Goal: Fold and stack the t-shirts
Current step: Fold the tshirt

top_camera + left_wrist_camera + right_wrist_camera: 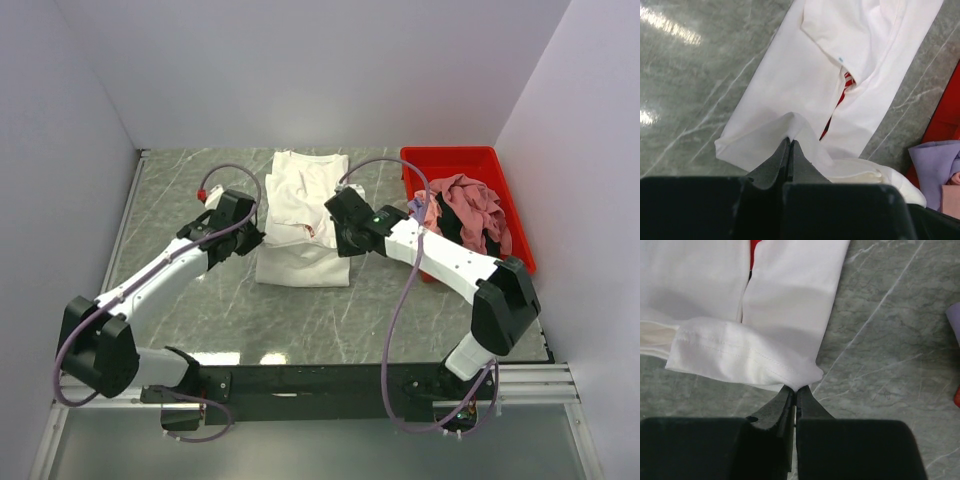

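I'm starting at the left: the left gripper (252, 238) is sitting at the white t-shirt's (300, 205) left edge, on the side away from the red bin (450, 158). On the left wrist camera its jaws are pressed together, and they are pinching a raised ridge of the white fabric right at the tips (790, 143).

The white t-shirt is lying on the grey marbled table (170, 200), just beside the bin on its left. It is partly folded, with both sides turned inward. A strip of red print (844, 86) is showing through the slit between the two flaps.

Moving right, the right gripper (337, 232) is working the shirt's edge nearer the bin. On the right wrist camera its jaws are closed tight too, and they are nipping the corner of a stitched hem (799, 385). That hemmed flap is held up in the air above the cloth beneath it.

Over in the bin, a dusty pink t-shirt (472, 208) is lying crumpled. A lavender garment (935, 161) is hanging at the bin's near-left corner.
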Available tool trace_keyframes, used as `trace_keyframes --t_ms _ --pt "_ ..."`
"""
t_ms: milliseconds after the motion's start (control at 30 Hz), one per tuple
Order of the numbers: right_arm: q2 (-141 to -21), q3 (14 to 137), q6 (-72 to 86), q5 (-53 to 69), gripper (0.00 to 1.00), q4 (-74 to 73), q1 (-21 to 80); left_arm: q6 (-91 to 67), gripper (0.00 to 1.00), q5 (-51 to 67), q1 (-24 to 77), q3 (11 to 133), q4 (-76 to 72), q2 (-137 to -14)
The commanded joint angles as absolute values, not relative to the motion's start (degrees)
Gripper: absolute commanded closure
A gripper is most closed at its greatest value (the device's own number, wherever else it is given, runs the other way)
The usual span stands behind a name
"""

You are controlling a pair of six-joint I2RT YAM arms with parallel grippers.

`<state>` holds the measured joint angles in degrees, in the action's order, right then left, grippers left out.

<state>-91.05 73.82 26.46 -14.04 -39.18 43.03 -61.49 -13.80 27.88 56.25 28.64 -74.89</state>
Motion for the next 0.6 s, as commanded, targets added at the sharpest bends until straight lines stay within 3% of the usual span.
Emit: trace_keyframes --t_ms 0,567 --pt "-92.7 77.3 25.1 -14.2 1.0 -39.5 41.6 -57.7 0.99 -13.2 26.5 60.7 24.4 -77.6" --pt "-102.7 84.9 22.1 -10.0 1.0 -38.7 35.7 -53.3 0.99 -10.6 22.4 71.3 23.0 -92.6"
